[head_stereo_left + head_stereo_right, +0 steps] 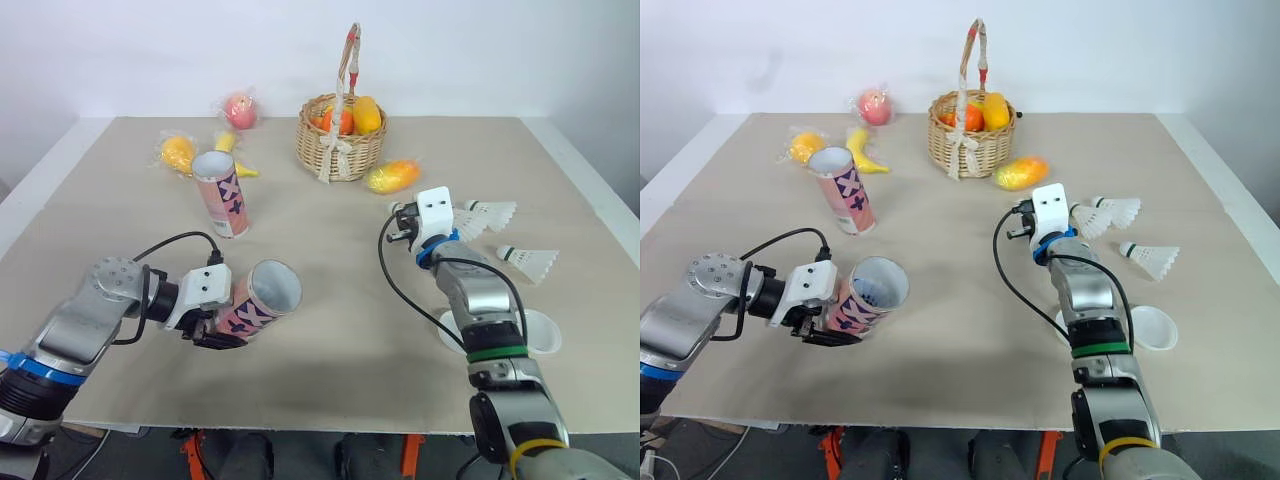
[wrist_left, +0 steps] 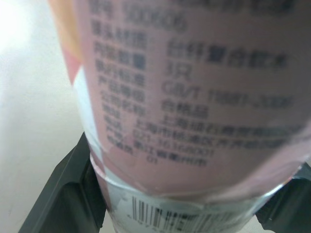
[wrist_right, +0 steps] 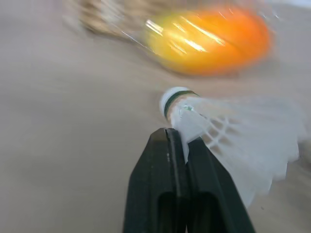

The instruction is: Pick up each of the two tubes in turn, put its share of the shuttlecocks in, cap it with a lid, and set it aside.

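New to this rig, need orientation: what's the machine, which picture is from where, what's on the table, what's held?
A humanoid robot with two arms, each ending in a two-finger gripper. The two wide pictures come from a stereo camera on its head, looking down over the table; the two close ones from cameras on its wrists. The left gripper is shut on a tilted tube. The right gripper pinches a shuttlecock. On the table: a second tube standing, three more shuttlecocks, two lids, a basket of fruit, and loose fruit.
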Motion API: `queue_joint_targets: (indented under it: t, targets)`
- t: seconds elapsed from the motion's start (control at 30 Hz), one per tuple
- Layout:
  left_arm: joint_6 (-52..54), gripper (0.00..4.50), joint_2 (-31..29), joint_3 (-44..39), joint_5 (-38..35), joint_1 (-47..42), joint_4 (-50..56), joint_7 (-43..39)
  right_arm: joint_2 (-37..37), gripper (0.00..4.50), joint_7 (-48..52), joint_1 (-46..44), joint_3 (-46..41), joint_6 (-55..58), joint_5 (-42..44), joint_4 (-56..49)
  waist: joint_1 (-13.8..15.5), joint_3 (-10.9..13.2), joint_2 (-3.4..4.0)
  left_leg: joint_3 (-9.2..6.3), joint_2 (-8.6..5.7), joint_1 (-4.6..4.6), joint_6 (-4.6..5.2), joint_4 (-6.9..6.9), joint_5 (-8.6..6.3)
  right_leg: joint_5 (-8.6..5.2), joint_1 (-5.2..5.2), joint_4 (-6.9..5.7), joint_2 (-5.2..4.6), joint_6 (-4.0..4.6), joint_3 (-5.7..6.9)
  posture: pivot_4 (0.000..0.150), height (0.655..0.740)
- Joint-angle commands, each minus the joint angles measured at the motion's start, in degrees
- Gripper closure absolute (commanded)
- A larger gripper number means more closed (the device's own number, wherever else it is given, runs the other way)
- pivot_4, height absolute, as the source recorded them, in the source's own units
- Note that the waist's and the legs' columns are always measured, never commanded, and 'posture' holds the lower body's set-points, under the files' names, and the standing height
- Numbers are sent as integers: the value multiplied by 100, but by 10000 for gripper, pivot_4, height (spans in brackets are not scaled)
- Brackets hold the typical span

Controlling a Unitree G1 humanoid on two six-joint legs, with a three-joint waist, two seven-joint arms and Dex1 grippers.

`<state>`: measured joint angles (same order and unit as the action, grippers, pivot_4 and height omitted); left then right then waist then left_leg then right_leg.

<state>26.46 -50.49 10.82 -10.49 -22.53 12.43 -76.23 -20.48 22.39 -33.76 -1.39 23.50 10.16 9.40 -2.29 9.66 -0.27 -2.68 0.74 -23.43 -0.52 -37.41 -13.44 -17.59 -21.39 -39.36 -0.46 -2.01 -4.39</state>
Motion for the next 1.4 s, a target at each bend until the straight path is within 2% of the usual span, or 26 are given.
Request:
queue_joint_targets:
  t: [0.03,0.17,0.27,0.4,0.7,0.9,1.07,1.27,1.4]
  targets:
    - [65,14249,-20,165,-72,107,117,-41,-821,44686,1628,439,246,-397,495,-1792,12,2,4,0,0,0,3,0,-2,-2,1,2,-1,-2,0,1500,7400]
    - [33,14249,-25,184,-70,87,75,-68,-1639,44686,2752,651,307,-631,838,-2616,-2,3,2,3,-4,1,4,-2,-3,-2,7,9,-10,-4,1,1500,7400]
    - [-9,14249,0,218,-58,22,17,-100,-2363,44686,3718,610,374,-241,1364,-3284,-8,4,2,-1,0,6,4,-4,-2,3,12,8,-3,-1,3,1500,7400]
    - [-41,14249,25,245,-53,-34,-48,-117,-2728,44686,4164,491,438,-48,1657,-3658,-8,5,-2,-7,2,6,4,-9,-2,3,15,8,-2,1,10,1500,7400]
    - [-54,14249,46,274,-46,-98,-120,-128,-2420,44686,4094,-91,501,464,2332,-3985,17,7,-5,-11,1,3,3,-11,-1,4,15,8,-5,1,13,1500,7400]
    - [-66,14249,47,296,-44,-142,-153,-143,-2302,44686,4303,-322,1115,293,1951,-3947,23,7,-5,-11,1,3,3,-11,-1,4,13,8,-6,2,14,1500,7400]
    - [-72,14249,60,316,-45,-200,-179,-149,-2005,44686,4408,-633,1672,-13,1413,-3469,30,7,-5,-11,0,3,0,-12,0,6,12,8,-6,4,15,1500,7400]
    - [-37,14249,64,323,-54,-224,-164,-140,-1834,44686,4764,-801,1776,21,1533,-3233,47,8,-8,-11,0,1,1,-11,0,5,10,8,-7,3,17,1500,7400]
    - [3,14249,74,329,-69,-223,-127,-128,-1739,31026,4925,-824,1568,369,2042,-3193,52,8,-8,-17,1,1,1,-11,0,6,11,8,-7,5,20,1500,7400]
